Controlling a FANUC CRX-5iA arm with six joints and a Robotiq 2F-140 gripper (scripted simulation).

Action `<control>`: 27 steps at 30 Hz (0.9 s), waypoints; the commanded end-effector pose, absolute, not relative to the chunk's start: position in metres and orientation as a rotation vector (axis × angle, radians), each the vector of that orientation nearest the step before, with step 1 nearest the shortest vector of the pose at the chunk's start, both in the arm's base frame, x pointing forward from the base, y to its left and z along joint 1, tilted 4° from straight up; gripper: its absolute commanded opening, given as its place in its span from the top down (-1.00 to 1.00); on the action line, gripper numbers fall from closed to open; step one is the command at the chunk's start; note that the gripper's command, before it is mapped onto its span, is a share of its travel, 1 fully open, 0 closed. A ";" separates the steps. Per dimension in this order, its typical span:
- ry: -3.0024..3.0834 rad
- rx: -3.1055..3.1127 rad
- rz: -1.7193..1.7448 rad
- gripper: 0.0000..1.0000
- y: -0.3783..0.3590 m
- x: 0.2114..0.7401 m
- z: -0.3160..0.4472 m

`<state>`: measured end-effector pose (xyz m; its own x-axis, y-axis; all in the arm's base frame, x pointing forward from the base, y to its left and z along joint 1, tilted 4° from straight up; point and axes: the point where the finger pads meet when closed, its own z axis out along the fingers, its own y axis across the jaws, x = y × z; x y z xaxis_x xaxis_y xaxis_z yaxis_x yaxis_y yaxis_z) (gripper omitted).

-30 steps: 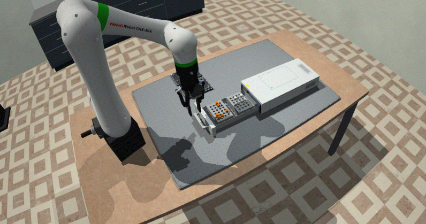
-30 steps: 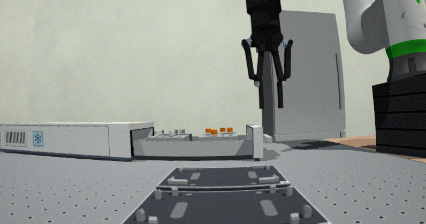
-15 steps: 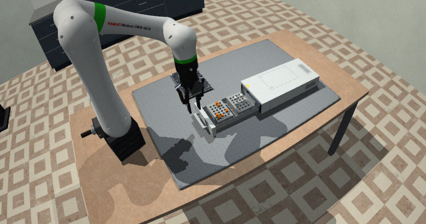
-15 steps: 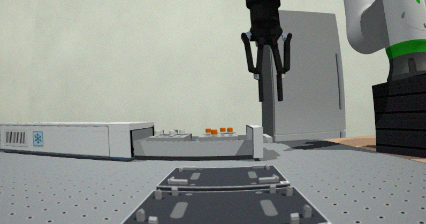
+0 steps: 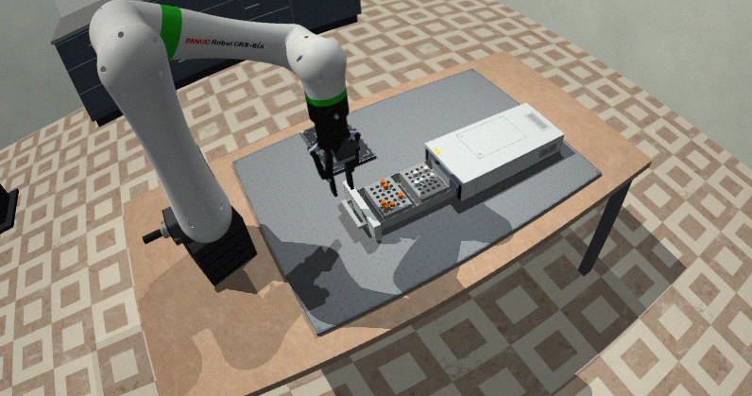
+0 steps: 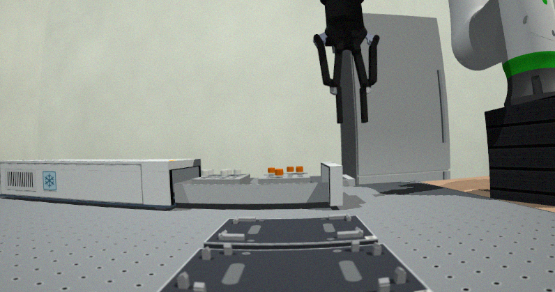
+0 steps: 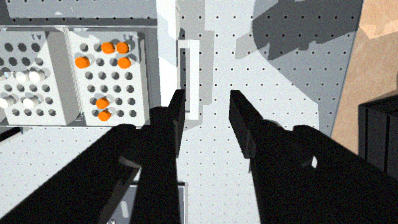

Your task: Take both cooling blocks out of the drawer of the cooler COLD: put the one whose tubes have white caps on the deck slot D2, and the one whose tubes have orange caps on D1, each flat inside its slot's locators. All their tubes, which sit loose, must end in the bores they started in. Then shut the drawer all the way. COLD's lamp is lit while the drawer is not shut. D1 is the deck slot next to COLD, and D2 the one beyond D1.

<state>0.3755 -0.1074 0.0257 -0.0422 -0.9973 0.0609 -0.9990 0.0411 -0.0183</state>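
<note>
My gripper point(image 5: 343, 190) point(image 6: 351, 121) point(image 7: 207, 104) is partly open and empty, pointing down high above the drawer's handle point(image 7: 195, 80). The drawer point(image 5: 374, 227) point(image 6: 336, 185) point(image 7: 168, 65) stands pulled out of the cooler COLD point(image 5: 494, 146) point(image 6: 97, 181), whose lamp point(image 5: 436, 151) is lit amber. The orange-capped block point(image 6: 283, 180) point(image 7: 108, 82) sits in the drawer nearest its front. The white-capped block point(image 6: 221, 180) point(image 7: 42, 107) sits behind it, nearer the housing. Slot D1 point(image 6: 291, 229) and slot D2 point(image 6: 291, 274) hold no block.
The perforated deck point(image 5: 279, 203) point(image 6: 77, 243) carries cooler and slots on the wooden table point(image 5: 173, 309). The arm's black base point(image 5: 220, 250) point(image 6: 520, 150) stands beyond the drawer's front. The drawer's front panel rises above its side walls.
</note>
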 end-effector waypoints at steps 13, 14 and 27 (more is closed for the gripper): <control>-2.244 2.153 0.088 -0.32 -0.109 0.421 0.029; -2.244 2.153 0.088 -0.32 -0.109 0.425 0.029; -2.244 2.153 0.088 -0.32 -0.112 0.482 0.029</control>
<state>0.4700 -0.1112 0.0287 -0.0422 -0.9972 0.0614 -0.9990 0.0411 -0.0194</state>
